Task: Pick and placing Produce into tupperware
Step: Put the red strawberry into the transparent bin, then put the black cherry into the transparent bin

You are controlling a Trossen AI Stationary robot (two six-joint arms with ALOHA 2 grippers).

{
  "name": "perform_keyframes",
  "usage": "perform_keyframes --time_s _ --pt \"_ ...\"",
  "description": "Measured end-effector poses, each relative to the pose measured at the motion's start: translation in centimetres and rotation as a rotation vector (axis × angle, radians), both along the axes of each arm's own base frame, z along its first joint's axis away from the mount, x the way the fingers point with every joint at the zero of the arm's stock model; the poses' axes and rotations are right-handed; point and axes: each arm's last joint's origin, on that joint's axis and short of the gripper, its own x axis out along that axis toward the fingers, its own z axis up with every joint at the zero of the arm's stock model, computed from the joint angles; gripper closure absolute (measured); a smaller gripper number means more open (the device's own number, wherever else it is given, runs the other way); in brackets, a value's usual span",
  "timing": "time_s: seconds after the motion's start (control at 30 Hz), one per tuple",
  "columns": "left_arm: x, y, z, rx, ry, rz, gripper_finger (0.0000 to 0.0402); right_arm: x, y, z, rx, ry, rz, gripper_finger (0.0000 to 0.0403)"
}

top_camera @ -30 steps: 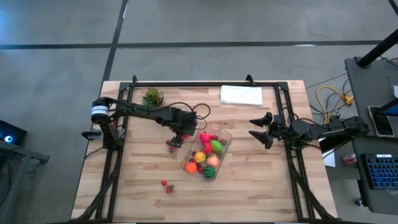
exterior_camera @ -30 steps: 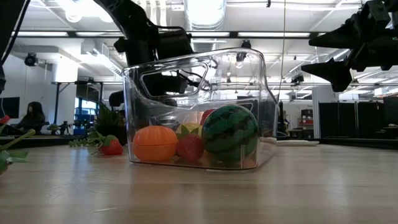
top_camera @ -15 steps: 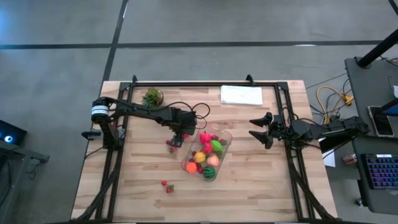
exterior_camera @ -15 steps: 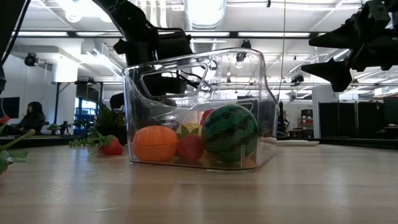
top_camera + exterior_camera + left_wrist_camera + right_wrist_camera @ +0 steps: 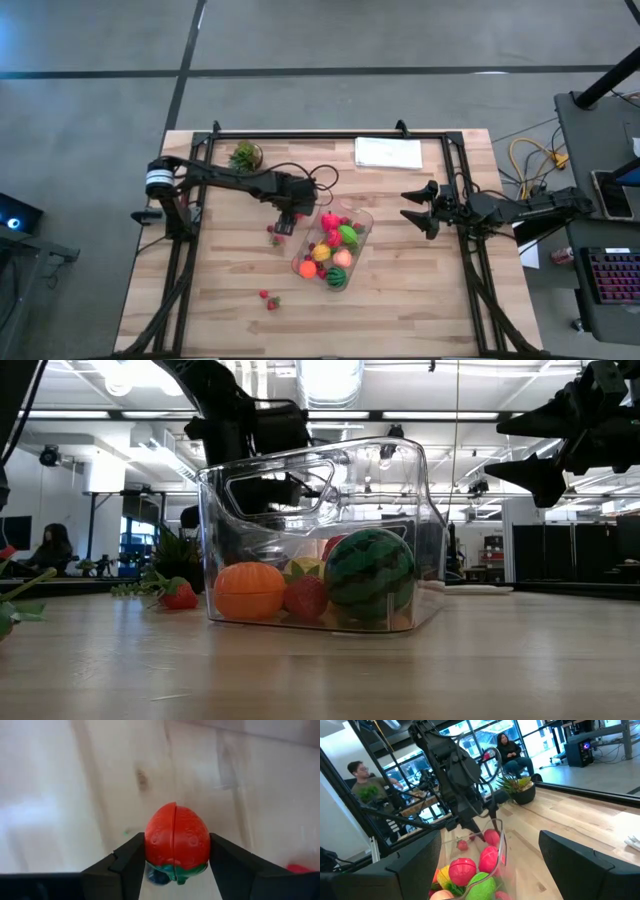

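Note:
A red toy strawberry [image 5: 176, 840] with a green stem sits between the fingers of my left gripper [image 5: 176, 857], which points steeply down just left of the tupperware [image 5: 333, 248]. The clear tub stands on the table and holds several produce pieces, among them an orange [image 5: 249, 590] and a watermelon [image 5: 368, 574]. Another strawberry [image 5: 180, 596] lies on the table left of the tub. My right gripper [image 5: 410, 207] hovers open at the table's right side, level, with nothing between its fingers. My left gripper pinches the red strawberry by its two opposite sides [image 5: 150, 845] between its two fingers [image 5: 127, 862], coming from above and pointing down. The strawberry's green stem end lies toward the gripper. Whether it is clear of the table, I cannot tell.
Two small red pieces [image 5: 268, 298] lie toward the table's near edge. A potted plant [image 5: 244, 156] stands at the far left and a white sheet [image 5: 388, 152] lies at the far edge. People sit in the room beyond the table [image 5: 507, 750].

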Motion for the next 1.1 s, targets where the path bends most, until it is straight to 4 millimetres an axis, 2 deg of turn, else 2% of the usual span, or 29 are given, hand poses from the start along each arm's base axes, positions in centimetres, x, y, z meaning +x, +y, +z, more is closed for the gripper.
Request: perform_keyframes --time_s 0.13,0.27,0.4,0.53,0.63,0.73,0.97,1.1 --pt "-0.3 0.0 2.5 0.018 -0.027 0.042 0.0224 0.0 0.0 0.0 0.0 0.0 0.0 0.0075" --pt "-1.1 -0.4 6.4 -0.006 -0.125 0.123 0.0224 0.0 0.0 0.0 0.0 0.001 0.0 0.0075" --pt "-2.2 -1.8 10.9 -0.123 -0.306 0.127 0.0224 0.0 0.0 0.0 -0.001 0.004 0.0 0.0075" --pt "-2.9 -3.8 13.6 -0.215 -0.465 0.052 0.0224 0.1 0.0 -0.1 -0.002 0.011 0.0 0.0075" --pt "-2.8 -5.1 14.1 -0.234 -0.51 0.014 0.022 0.1 0.0 -0.1 -0.002 0.012 0.0 0.0075" --pt "-2.0 -6.4 13.7 -0.29 -0.525 0.036 0.0206 0.1 0.0 -0.1 -0.002 0.013 0.0 0.0075" --pt "0.3 -8.6 11.1 -0.374 -0.459 0.106 0.0156 0.1 0.0 -0.1 -0.002 0.015 0.0 0.0075" --pt "0.9 -8.9 10.7 -0.374 -0.446 0.103 0.0123 0.1 0.0 -0.1 -0.002 0.016 0.0 0.0075"
